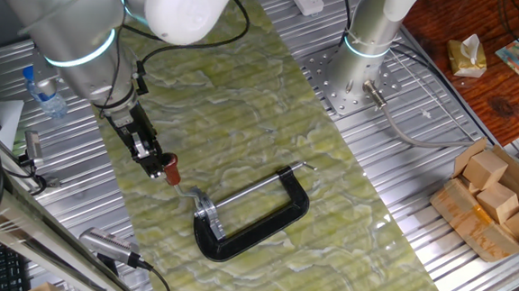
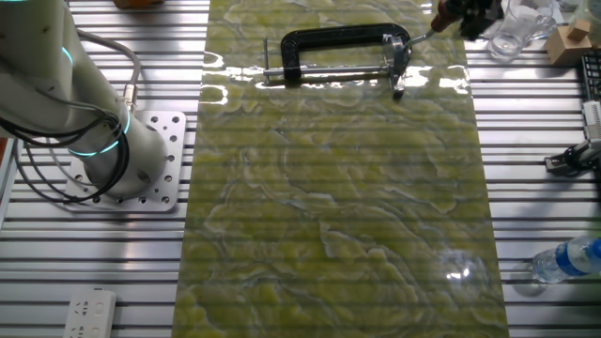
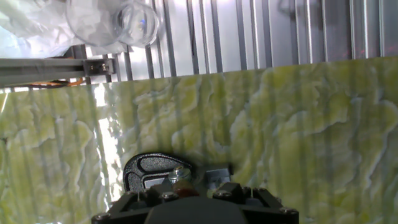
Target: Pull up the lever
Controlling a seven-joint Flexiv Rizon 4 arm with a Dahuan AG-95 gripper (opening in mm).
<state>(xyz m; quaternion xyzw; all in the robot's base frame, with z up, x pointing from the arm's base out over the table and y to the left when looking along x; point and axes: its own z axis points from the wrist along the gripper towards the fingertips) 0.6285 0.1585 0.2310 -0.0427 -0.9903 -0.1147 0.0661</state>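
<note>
Close below us in the hand view, our gripper [image 1: 161, 165] has its fingers closed around the lever [image 1: 178, 178] knob, at ten o'clock from the black clamp [image 1: 255, 219] on the green mat [image 1: 329, 195].

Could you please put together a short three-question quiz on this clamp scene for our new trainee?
1. True or false: the gripper is at the red-brown knob of the thin bent silver lever.
2. The black C-shaped clamp frame lies on: A) the green marbled mat; B) the bare metal slats; C) the wooden blocks.
3. Fill in: a clear plastic ____ with a blue cap lies on the table.

Key: 1 true; 2 A; 3 bottle.
</note>
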